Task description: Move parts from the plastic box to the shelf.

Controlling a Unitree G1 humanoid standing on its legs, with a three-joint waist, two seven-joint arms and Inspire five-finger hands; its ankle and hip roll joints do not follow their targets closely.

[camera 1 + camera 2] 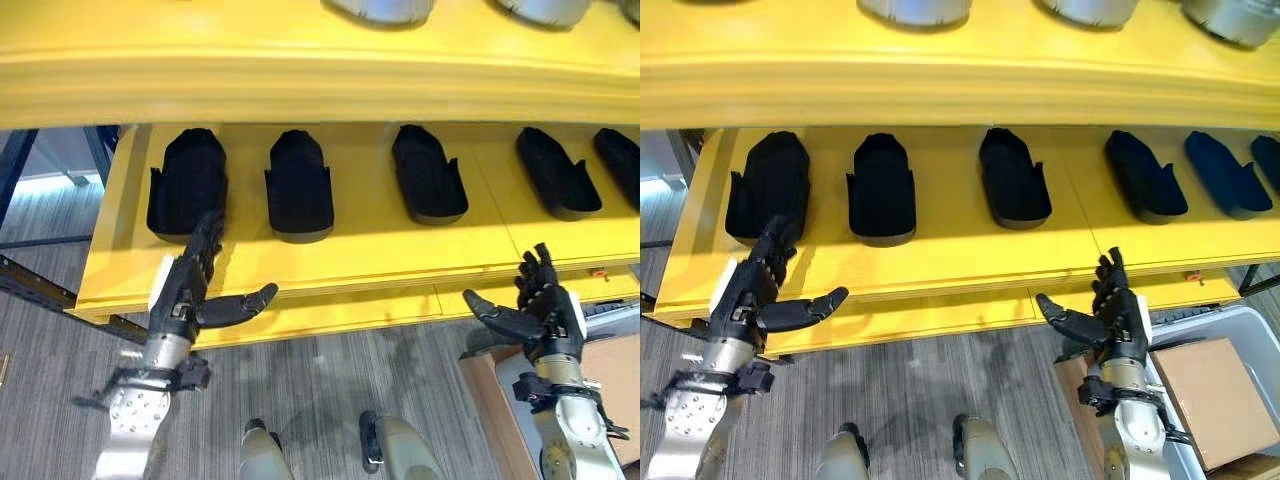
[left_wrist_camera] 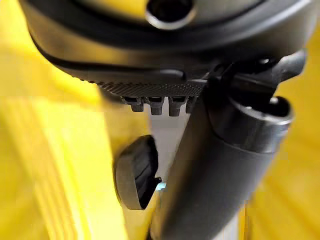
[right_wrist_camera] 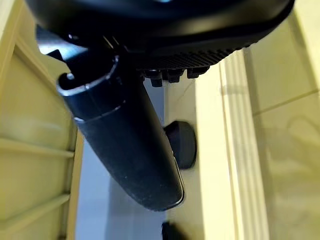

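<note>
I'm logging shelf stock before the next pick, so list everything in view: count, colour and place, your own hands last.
shelf: one, yellow, across the view, its lower level holding the parts.
parts: at least five in view, black, in a row on the lower shelf level, spaced apart.
round items: three, silver-grey, on the top level, cut off by the view's edge.
box: one, light grey, on the floor at lower right.
cardboard: one, brown, in the box.
left hand: dark, open, holding nothing, before the shelf edge.
right hand: dark, open, holding nothing, before the shelf edge.
</note>
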